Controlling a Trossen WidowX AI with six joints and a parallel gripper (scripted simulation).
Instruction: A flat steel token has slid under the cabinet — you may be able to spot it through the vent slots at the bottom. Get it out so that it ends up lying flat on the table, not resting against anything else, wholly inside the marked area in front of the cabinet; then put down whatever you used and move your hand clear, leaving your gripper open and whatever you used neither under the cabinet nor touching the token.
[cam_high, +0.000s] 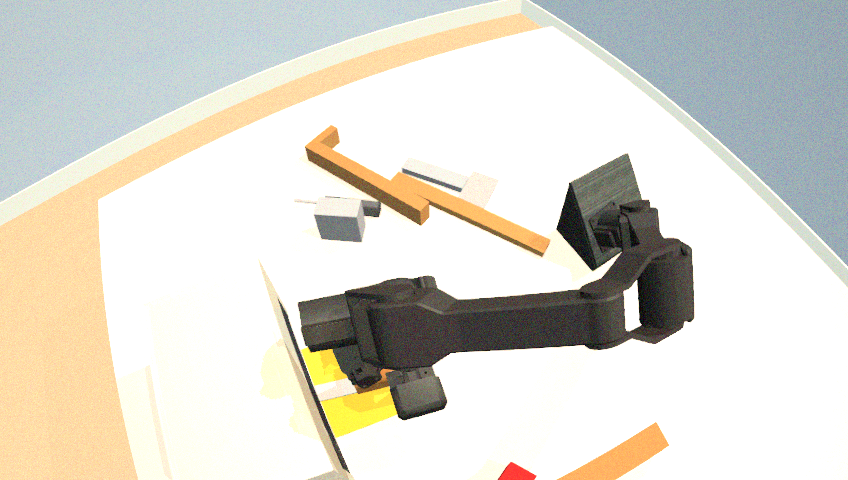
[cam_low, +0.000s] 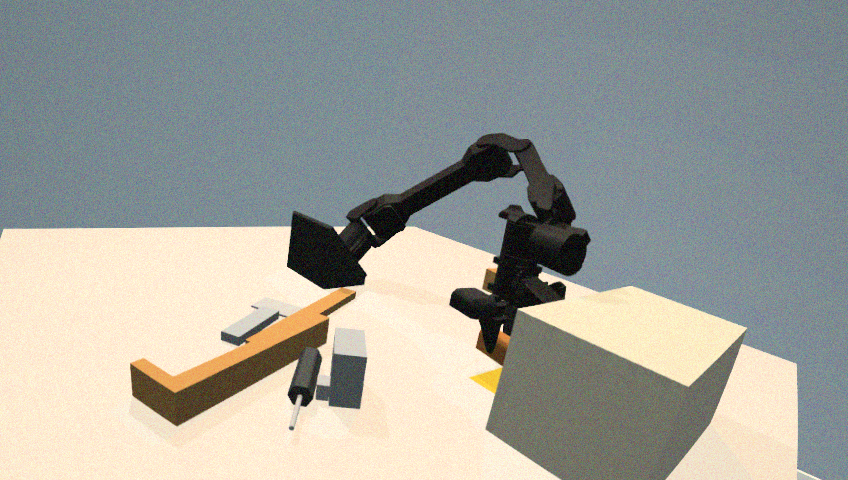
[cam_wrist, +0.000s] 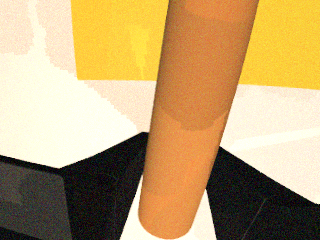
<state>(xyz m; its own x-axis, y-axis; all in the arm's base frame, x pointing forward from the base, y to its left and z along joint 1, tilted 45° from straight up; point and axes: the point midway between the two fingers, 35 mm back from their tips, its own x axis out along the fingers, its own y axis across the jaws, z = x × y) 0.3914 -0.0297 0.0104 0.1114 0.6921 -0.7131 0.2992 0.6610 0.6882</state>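
Note:
My gripper (cam_high: 372, 375) (cam_low: 493, 337) (cam_wrist: 176, 144) is shut on an orange round rod (cam_high: 382, 378) (cam_low: 503, 352) (cam_wrist: 200, 94). It holds the rod low over the yellow marked area (cam_high: 363, 410) (cam_low: 487, 379) (cam_wrist: 114, 20), right in front of the beige cabinet (cam_high: 208, 356) (cam_low: 595, 386). In the wrist view the rod points forward across the yellow area. A pale strip (cam_high: 335, 390) lies on the yellow area by the cabinet's front. I cannot tell whether it is the steel token. The gap under the cabinet is hidden.
An orange L-shaped stick (cam_high: 363, 178) (cam_low: 226, 368), a long orange bar (cam_high: 476, 214), a grey block (cam_high: 340, 218) (cam_low: 348, 368), a dark cylinder with a pin (cam_low: 303, 377) and a flat grey plate (cam_high: 446, 177) (cam_low: 252, 321) lie behind. Another orange bar (cam_high: 618, 455) and a red piece (cam_high: 516, 471) lie near the front.

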